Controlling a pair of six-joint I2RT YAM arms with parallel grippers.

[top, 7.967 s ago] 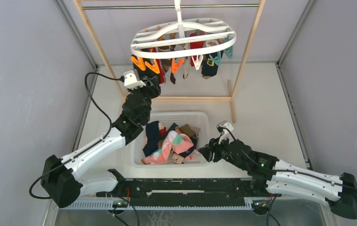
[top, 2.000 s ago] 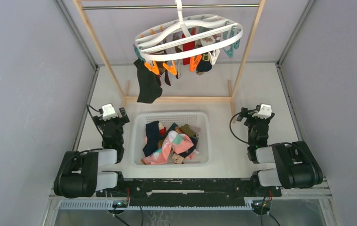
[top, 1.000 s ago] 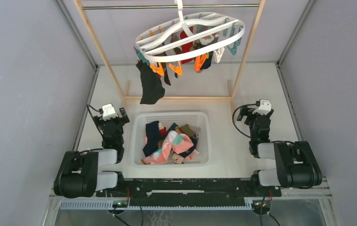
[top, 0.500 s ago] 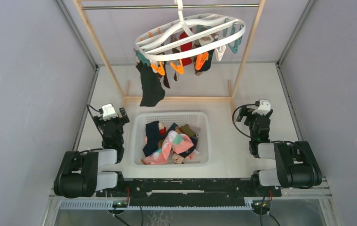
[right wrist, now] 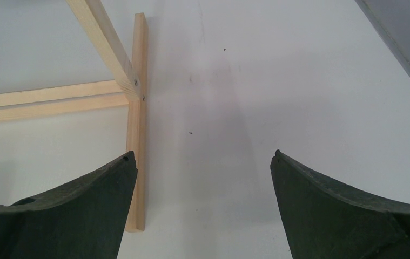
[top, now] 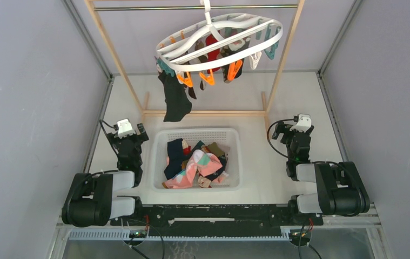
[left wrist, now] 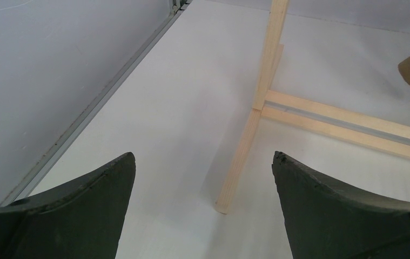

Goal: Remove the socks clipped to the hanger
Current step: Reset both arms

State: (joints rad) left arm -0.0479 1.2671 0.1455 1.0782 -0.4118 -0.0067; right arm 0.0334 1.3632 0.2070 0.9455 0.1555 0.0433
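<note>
hanger: big white plastic oval ring hanger [top: 217,44] up on the metal rail [top: 138,8], tilted, small mixed-colour fabric socks [top: 176,100] clipped under it
left gripper [left wrist: 202,162]: fingers spread wide, empty
right gripper [right wrist: 202,159]: same
in my way: pale wooden rack frame [top: 205,113], white mesh basket [top: 197,131] between the arms

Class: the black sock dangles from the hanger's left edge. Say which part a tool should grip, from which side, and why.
Probably its loose lower half: the black sock hangs free below the hanger, with only its top clipped. Come from the near left side, since orange clips crowd its right.
</note>
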